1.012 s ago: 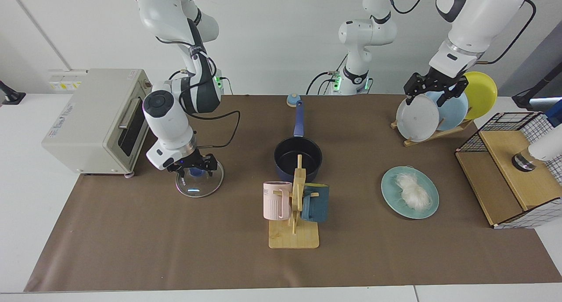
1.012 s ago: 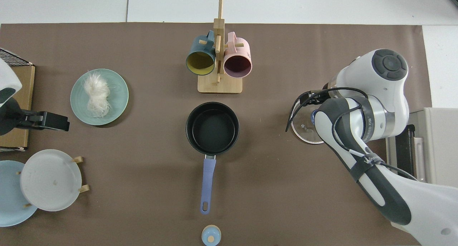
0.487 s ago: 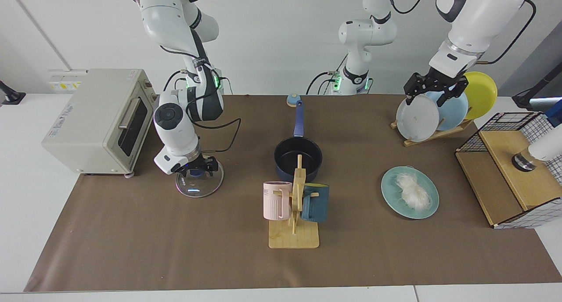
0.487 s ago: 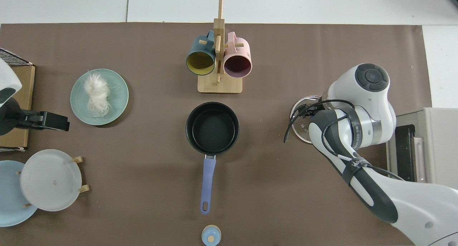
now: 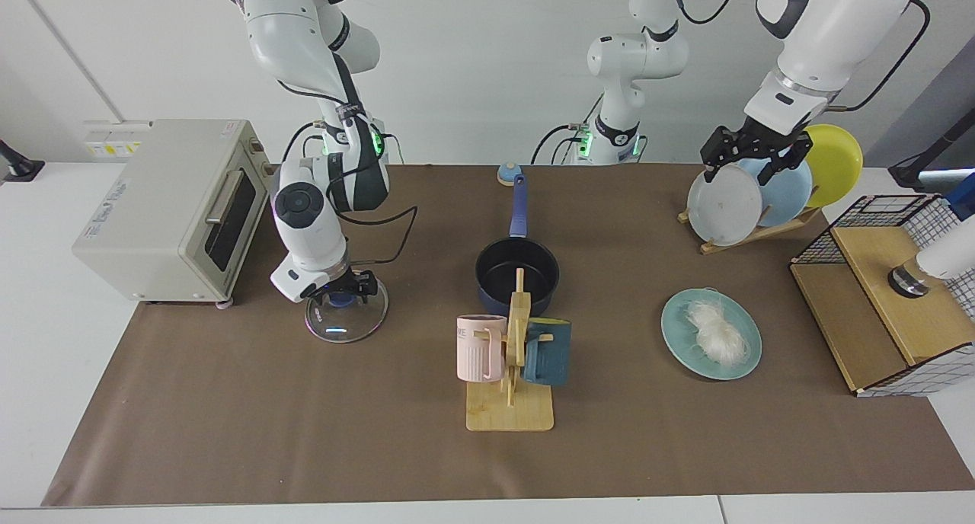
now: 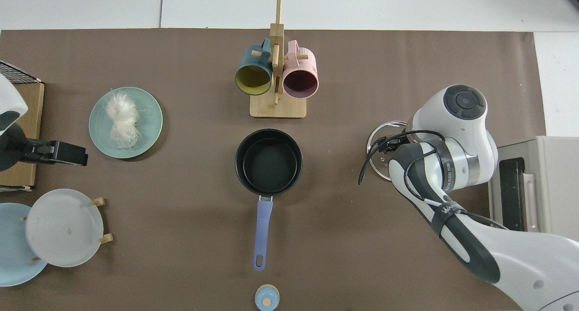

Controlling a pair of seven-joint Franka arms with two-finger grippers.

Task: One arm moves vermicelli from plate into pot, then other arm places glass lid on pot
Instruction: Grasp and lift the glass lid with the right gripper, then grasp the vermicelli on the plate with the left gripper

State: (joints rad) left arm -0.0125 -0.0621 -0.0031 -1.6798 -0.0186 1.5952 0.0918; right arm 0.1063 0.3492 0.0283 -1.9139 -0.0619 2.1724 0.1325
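While my right gripper (image 5: 346, 289) sits low over the round clear glass lid (image 5: 346, 316) at the left of the brown mat, just right of the beige toaster oven (image 5: 171, 204), it is down at the lid's blue knob (image 5: 342, 301); whether its fingers have clamped that knob I cannot tell, and from above my own arm hides them. At the middle, the small dark navy saucepan (image 5: 517, 271) stands with its black inside bare and its long blue handle pointing to the far edge, just behind the wooden mug stand (image 5: 510, 379). Further right, the white tangle of vermicelli (image 5: 716, 332) lies on the pale teal-green plate (image 5: 685, 341). My left gripper (image 5: 750, 158) waits raised at the far right, fingers apart, before the grey plate (image 5: 724, 204) in the rack.
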